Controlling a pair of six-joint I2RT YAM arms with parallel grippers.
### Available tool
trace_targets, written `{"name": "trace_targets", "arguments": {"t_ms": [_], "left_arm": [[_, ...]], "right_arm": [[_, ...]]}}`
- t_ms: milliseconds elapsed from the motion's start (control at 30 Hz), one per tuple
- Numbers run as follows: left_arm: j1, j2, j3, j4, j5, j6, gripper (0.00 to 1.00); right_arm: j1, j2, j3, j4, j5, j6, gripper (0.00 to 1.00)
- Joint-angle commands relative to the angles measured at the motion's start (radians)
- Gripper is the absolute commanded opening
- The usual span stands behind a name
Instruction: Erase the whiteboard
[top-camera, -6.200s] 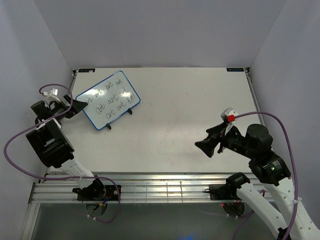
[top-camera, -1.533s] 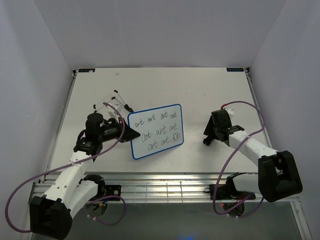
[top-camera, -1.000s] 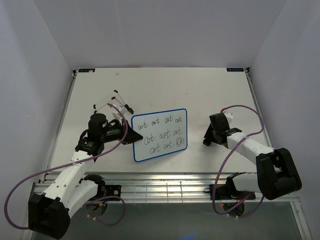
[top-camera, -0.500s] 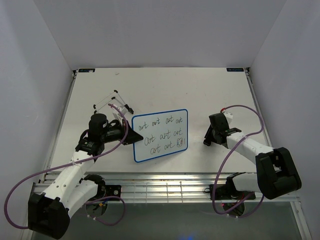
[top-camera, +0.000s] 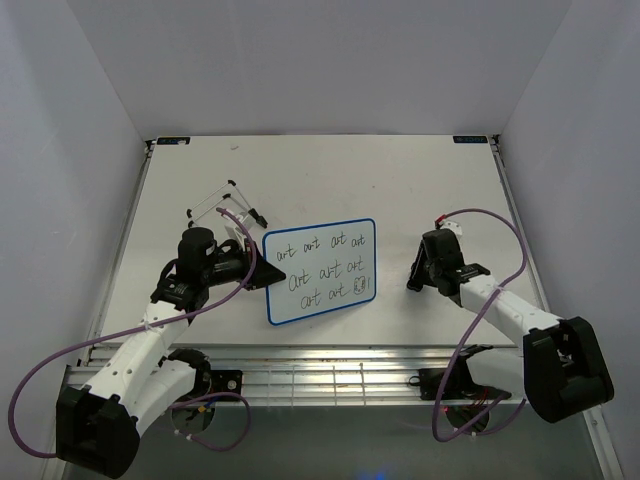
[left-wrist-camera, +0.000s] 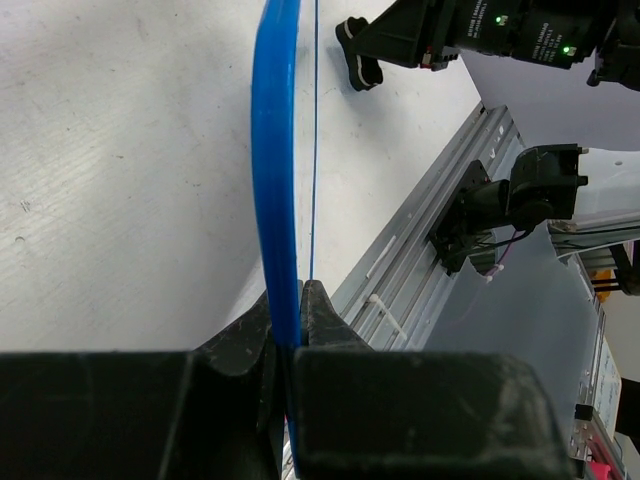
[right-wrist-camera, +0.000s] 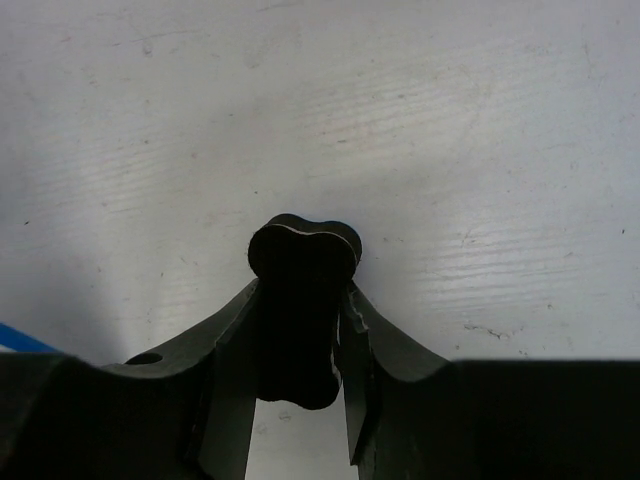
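From above, we see the whiteboard (top-camera: 320, 270) near the middle of the table (top-camera: 400, 180), its face turned up and covered with three rows of black handwriting, none of it wiped. The left gripper (top-camera: 268, 272) grips the whiteboard at its left edge; we cannot tell from here whether the whiteboard lies flat or is tipped up. The wire stand (top-camera: 225, 203) lies apart, farther back and to the left. The right gripper (top-camera: 414, 282) sits low on the table just right of the whiteboard, not touching it, with a small dark eraser (top-camera: 411, 286) at its tips. In the left wrist view, the whiteboard shows edge-on as a thin blue rim (left-wrist-camera: 276, 150), and the fingers (left-wrist-camera: 240, 335) are pinched tight on it with no gap showing. In the right wrist view, the fingers (right-wrist-camera: 225, 340) are drawn narrow around the black eraser, which stands between them above bare table; a sliver of blue rim shows at the left edge. We judge that the step in hand is picking up the eraser while the other arm steadies the whiteboard, so the erasing itself is not yet begun. The next move calls for lifting the eraser clear, carrying it left over the rim, and setting it flat on the writing with firm enough pressure, while the left grip holds against the push.
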Motion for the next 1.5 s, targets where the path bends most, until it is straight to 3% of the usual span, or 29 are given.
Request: {"name": "trace_targets", "arguments": {"t_ms": [0,33,167,200,367,533,600,767,1067,1300,1467], "left_arm": [[-0.009,-0.007,0.033,-0.002,-0.016,0.021,0.00],[-0.008,-0.006,0.033,-0.004,-0.016,0.021,0.00],[-0.009,0.000,0.036,-0.005,-0.010,0.020,0.00],[-0.009,0.002,0.036,-0.004,-0.008,0.020,0.00],[-0.008,0.009,0.034,-0.004,0.001,0.017,0.00],[-0.008,0.022,0.039,-0.002,0.002,0.007,0.00],[-0.009,0.034,0.043,-0.002,0.008,0.006,0.00],[-0.008,0.071,0.045,0.002,0.036,-0.005,0.00],[-0.008,0.071,0.042,0.022,0.051,-0.019,0.00],[-0.008,0.077,0.043,0.024,0.077,-0.011,0.00],[-0.008,0.071,0.040,0.030,0.087,-0.010,0.00]], "right_arm": [[0.006,-0.072,-0.012,0.070,-0.074,-0.166,0.18],[0.006,-0.086,-0.015,0.069,-0.088,-0.183,0.13],[0.006,-0.126,-0.029,0.084,-0.170,-0.281,0.13],[0.006,-0.128,-0.023,0.069,-0.184,-0.296,0.08],[0.006,-0.187,-0.007,0.093,-0.386,-0.329,0.08],[0.039,-0.266,-0.036,0.269,-0.619,-0.355,0.08],[0.068,-0.295,-0.038,0.314,-0.638,-0.341,0.08],[0.166,-0.297,-0.014,0.524,-0.643,-0.313,0.08],[0.599,-0.042,0.193,0.664,-0.359,-0.513,0.08],[0.677,0.153,0.385,0.659,-0.330,-0.620,0.08],[0.716,0.236,0.431,0.665,-0.287,-0.663,0.08]]}}
